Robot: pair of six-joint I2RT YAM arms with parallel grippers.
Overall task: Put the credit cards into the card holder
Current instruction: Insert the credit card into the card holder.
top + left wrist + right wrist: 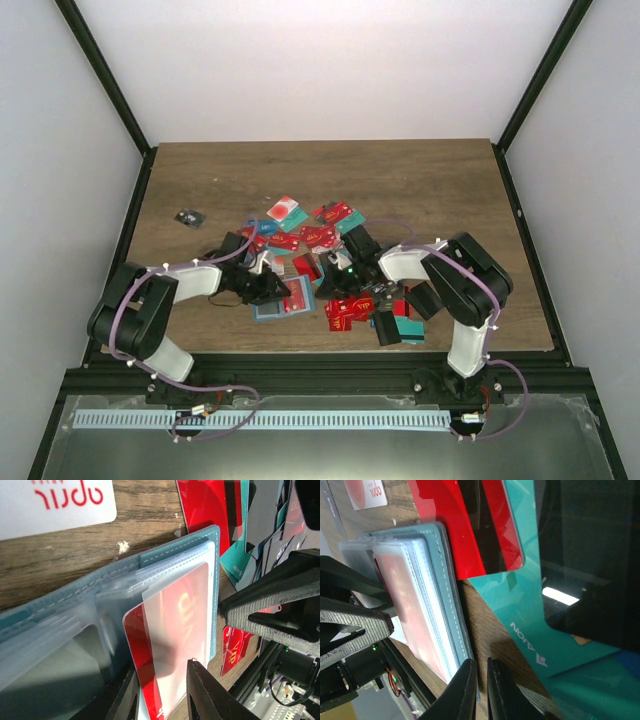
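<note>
One red plastic card (pixel 175 630) sits mostly under the frosted sleeve of the open teal bifold card holder (pixel 150 555). The holder lies flat on the wooden table (pixel 400 180) near its front edge, between the two arms. Left gripper (pixel 162 700): jaws parted a little, straddling the card's near end; no firm hold evident. The card lies straight ahead of this gripper, its long axis across the direction the fingers point. The left arm is the nearer. A bare red strip shows on the fold side, so seating appears incomplete. Right gripper (pixel 482 690): closed to a slit at the holder's outer edge; whether it nips the cover is unclear. Loose cards (pixel 340 212) lie beyond.
</note>
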